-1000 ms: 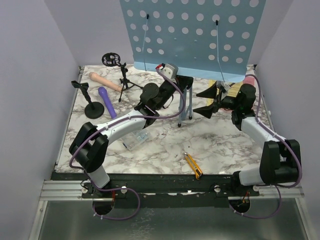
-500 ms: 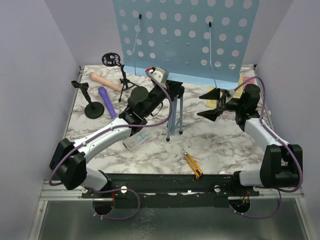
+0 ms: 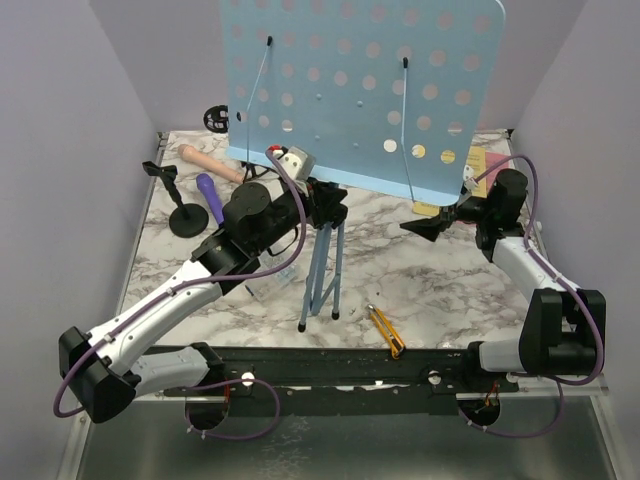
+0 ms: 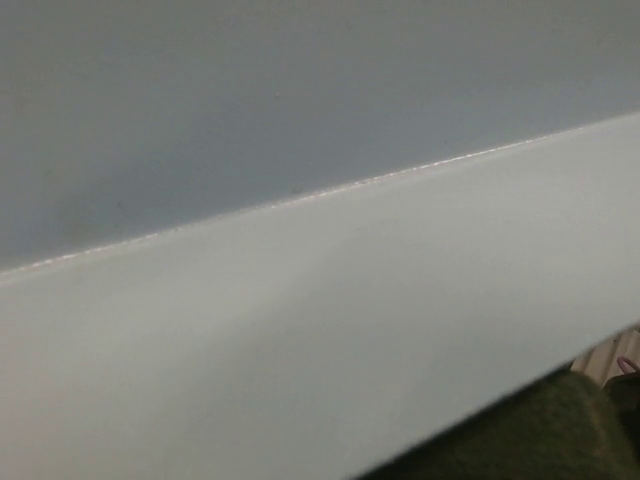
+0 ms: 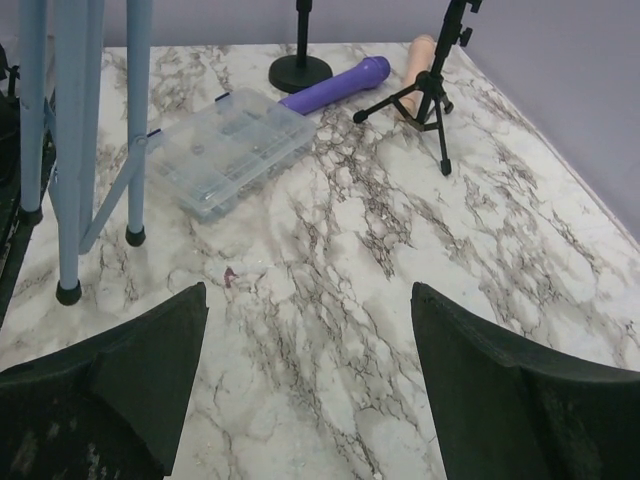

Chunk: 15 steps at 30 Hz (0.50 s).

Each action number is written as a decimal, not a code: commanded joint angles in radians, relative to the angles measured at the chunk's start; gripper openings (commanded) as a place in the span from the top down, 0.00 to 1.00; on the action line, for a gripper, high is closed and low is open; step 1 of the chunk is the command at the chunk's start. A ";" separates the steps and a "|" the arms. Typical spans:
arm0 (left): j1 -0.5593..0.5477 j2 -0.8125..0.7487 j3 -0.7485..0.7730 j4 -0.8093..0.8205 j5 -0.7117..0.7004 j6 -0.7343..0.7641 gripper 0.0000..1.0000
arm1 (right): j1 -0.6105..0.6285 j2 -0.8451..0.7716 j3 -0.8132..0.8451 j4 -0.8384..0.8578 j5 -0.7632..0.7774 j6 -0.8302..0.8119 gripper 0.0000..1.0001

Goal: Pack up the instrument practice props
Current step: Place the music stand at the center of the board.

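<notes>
My left gripper point(image 3: 328, 205) is shut on the hub of the light-blue perforated music rack point(image 3: 350, 90), which is tilted toward the camera. Its tripod legs point(image 3: 322, 270) hang partly spread. The rack's panel point(image 4: 300, 300) fills the left wrist view and hides the fingers. My right gripper point(image 3: 430, 222) stands open and empty over bare marble point(image 5: 308, 288). The purple microphone point(image 3: 212, 198) point(image 5: 335, 84) and beige microphone point(image 3: 205, 160) point(image 5: 418, 60) lie at the back left. Beside them are a round-base mic mount point(image 3: 185, 215) point(image 5: 300, 70) and a tripod mic mount point(image 5: 430, 95). Pink and yellow pages point(image 3: 485, 162) lie behind the rack at the right.
A clear plastic box of small parts point(image 5: 230, 150) point(image 3: 265, 287) sits just left of the rack's legs, partly under my left arm. A yellow-and-black utility knife point(image 3: 385, 332) lies near the front edge. Purple walls close in the table on three sides.
My left arm has drawn back toward the front, bringing the music rack with it; the panel came forward and tilted and the legs swung nearer the front edge. The right gripper shifted slightly right, still open.
</notes>
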 commanded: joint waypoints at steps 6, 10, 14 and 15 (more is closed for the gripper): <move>-0.003 -0.065 0.121 0.072 -0.009 -0.024 1.00 | -0.027 0.019 -0.020 -0.008 -0.009 -0.020 0.15; -0.003 -0.042 0.149 0.026 -0.010 -0.027 1.00 | -0.032 0.023 -0.019 -0.012 -0.010 -0.026 0.15; -0.003 -0.014 0.163 0.021 -0.013 -0.031 1.00 | -0.033 0.023 -0.020 -0.012 -0.016 -0.028 0.15; -0.003 -0.003 0.171 0.020 -0.014 -0.031 1.00 | -0.033 0.021 -0.019 -0.013 -0.015 -0.028 0.15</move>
